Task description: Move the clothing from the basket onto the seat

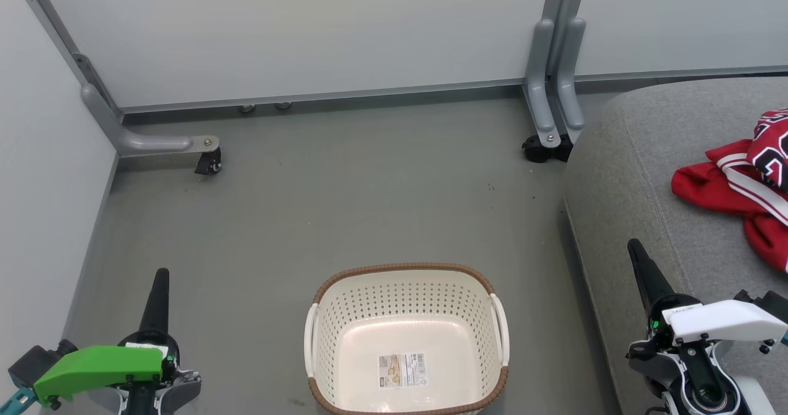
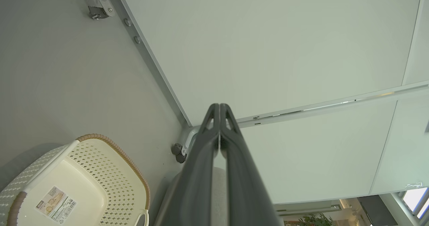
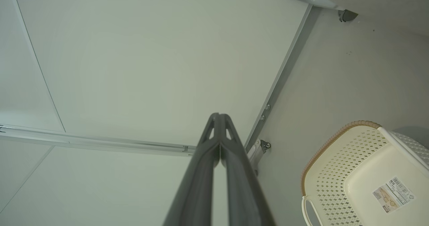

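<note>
Both claws are clenched tight, tips together, grasping nothing: left gripper (image 1: 160,282) and right gripper (image 1: 636,256) flank the basket (image 1: 403,271) on the floor (image 1: 345,199). Red clothing (image 1: 735,187) lies on the seat (image 1: 640,175).

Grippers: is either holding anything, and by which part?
Nothing is held: left gripper and right gripper are both shut, empty; the clothing lies on the seat.

Red clothing (image 1: 742,190) on seat (image 1: 634,175); basket (image 1: 406,279) bare.
</note>
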Tool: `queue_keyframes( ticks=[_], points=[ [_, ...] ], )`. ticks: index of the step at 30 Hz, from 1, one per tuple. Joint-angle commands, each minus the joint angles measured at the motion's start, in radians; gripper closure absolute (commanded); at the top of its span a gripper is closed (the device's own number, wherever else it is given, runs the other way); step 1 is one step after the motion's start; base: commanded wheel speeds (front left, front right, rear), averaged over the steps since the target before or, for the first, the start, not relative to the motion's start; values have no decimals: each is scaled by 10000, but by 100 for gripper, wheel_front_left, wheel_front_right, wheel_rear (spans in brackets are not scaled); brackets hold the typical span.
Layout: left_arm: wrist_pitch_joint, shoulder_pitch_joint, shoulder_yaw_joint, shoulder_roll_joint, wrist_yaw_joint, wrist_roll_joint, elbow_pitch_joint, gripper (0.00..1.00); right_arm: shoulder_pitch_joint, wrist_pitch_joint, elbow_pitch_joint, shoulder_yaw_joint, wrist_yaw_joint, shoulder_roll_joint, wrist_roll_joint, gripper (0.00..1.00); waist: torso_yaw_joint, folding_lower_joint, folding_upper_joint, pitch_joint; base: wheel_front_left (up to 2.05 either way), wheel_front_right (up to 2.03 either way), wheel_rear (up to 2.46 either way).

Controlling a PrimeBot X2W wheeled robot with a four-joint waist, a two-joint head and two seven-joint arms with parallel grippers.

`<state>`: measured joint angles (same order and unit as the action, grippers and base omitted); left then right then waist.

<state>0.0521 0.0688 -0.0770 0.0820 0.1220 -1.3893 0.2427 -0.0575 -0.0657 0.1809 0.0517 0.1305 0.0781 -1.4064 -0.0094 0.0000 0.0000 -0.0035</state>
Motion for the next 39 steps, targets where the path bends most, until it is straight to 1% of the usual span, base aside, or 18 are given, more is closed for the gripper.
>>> queue_keyframes(
  ticks=[1, 32, 39],
  points=[
    [84, 194, -83, -10, 34, -245, -28, 100, -217, -41, 30, 41, 4, 35, -241, 100, 5, 0, 0, 3, 0, 0, 0],
    [653, 481, -404, -338, 117, -2266, 37, 100, -551, -216, 655, 291, 4, -26, -2378, 100, 93, 0, 0, 66, 0, 0, 0],
    [661, 461, -400, -335, 116, -2245, 35, 100, -525, -235, 656, 320, 4, -48, -2332, 100, 94, 0, 0, 67, 0, 0, 0]
  ],
)
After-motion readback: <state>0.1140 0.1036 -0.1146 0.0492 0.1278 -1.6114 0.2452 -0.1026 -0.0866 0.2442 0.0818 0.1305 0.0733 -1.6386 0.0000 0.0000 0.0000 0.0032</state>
